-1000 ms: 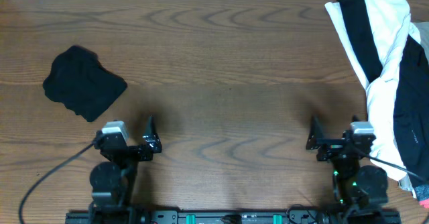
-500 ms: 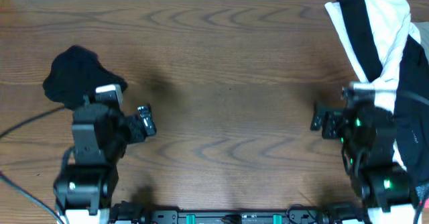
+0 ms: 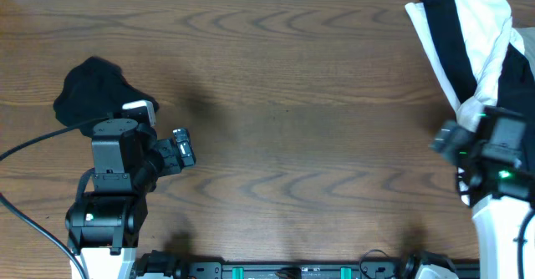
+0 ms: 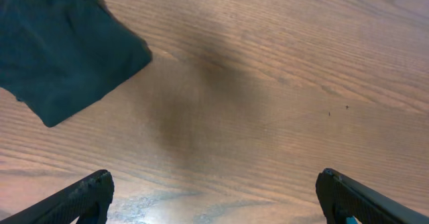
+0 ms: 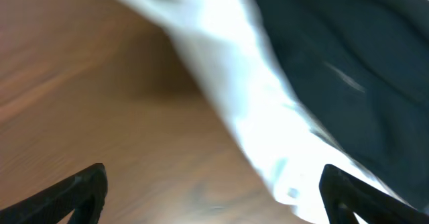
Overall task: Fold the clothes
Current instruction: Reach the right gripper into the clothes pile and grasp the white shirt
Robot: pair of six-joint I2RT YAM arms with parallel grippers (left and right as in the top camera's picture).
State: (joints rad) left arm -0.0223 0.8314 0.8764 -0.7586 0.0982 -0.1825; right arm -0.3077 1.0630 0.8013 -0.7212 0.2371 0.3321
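Observation:
A pile of black and white clothes (image 3: 481,45) lies at the table's right edge; a white garment (image 5: 234,70) and a black one (image 5: 342,56) from it fill the right part of the right wrist view, blurred. A folded black garment (image 3: 100,99) lies at the left, also seen in the left wrist view (image 4: 60,46). My left gripper (image 3: 180,149) is open and empty, just right of the black garment; its fingers frame bare wood (image 4: 214,197). My right gripper (image 5: 214,194) is open and empty, over the pile's lower edge. The green print is not visible.
The wooden table (image 3: 284,103) spreads between the two arms. A black cable (image 3: 33,145) runs from the left arm off the left edge. The arm bases' rail (image 3: 284,271) lies along the front edge.
The left arm rose from its parked pose. The left gripper moved up beside the black garment. The right arm swung right, over the edge of the clothes pile.

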